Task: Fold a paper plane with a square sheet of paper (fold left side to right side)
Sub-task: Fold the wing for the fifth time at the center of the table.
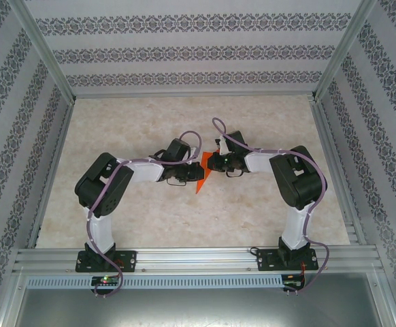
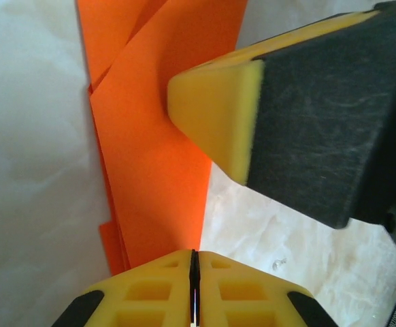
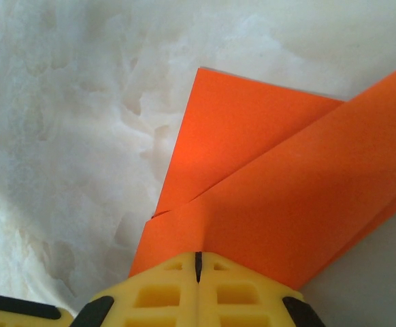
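Note:
The orange paper (image 1: 201, 174), folded into a pointed wedge of several layers, lies on the marbled table between both arms. My left gripper (image 1: 182, 172) is slightly open. In the left wrist view its nearly closed tips (image 2: 193, 255) sit on the near end of the paper (image 2: 158, 157), whose right edge runs straight to the line where the jaws meet. My right gripper (image 1: 213, 162) is shut. Its tips (image 3: 198, 257) sit on the paper (image 3: 279, 197), and a small raised crease leads into the closed jaws. The right gripper's yellow fingertip (image 2: 218, 112) rests on the paper's right edge.
The marbled tabletop (image 1: 137, 122) has free room behind and to both sides. Patterned walls (image 1: 198, 48) and metal frame posts enclose it. An aluminium rail (image 1: 198, 259) carrying the arm bases runs along the near edge.

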Controlling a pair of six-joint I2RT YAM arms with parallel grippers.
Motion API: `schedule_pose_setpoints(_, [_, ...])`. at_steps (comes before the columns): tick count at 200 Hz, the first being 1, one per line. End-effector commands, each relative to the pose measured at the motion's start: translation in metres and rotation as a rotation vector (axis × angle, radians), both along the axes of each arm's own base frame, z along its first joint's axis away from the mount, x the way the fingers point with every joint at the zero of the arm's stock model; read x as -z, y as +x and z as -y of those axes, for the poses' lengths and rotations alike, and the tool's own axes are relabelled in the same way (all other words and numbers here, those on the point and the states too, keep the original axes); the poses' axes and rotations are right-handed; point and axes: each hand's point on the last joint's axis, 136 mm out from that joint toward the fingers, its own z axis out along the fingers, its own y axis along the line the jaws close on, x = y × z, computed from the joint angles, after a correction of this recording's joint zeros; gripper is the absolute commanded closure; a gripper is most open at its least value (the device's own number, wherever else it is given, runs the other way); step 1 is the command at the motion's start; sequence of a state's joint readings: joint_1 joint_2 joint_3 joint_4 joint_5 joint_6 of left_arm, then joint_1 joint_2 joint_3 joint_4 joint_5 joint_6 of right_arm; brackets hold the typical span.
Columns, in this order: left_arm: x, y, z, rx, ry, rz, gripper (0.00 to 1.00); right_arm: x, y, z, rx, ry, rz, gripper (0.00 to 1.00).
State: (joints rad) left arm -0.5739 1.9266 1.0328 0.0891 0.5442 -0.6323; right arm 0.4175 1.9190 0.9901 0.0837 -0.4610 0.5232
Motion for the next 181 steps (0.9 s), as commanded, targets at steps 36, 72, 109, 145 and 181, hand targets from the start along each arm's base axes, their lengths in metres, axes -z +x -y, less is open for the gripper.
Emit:
schedule_pose_setpoints(36, [0.039,-0.012,-0.020,0.005,0.160,-0.044,0.89,0.006,-0.017,0.001,-0.022,-0.044,-0.042,1.00])
schedule_pose_setpoints(72, [0.050,-0.025,-0.028,0.025,0.269,-0.052,0.90,-0.003,-0.010,0.001,-0.026,-0.049,-0.019,1.00])
schedule_pose_setpoints(109, [0.058,-0.034,-0.033,0.021,0.284,-0.076,0.90,-0.001,-0.002,0.009,-0.010,-0.051,-0.020,1.00])
schedule_pose_setpoints(145, [0.064,-0.040,-0.035,0.016,0.276,-0.096,0.90,0.001,0.007,0.020,0.013,-0.048,-0.015,1.00])
schedule_pose_setpoints(181, [0.070,-0.043,-0.037,0.016,0.280,-0.109,0.90,0.001,0.016,0.030,0.034,-0.032,-0.014,1.00])
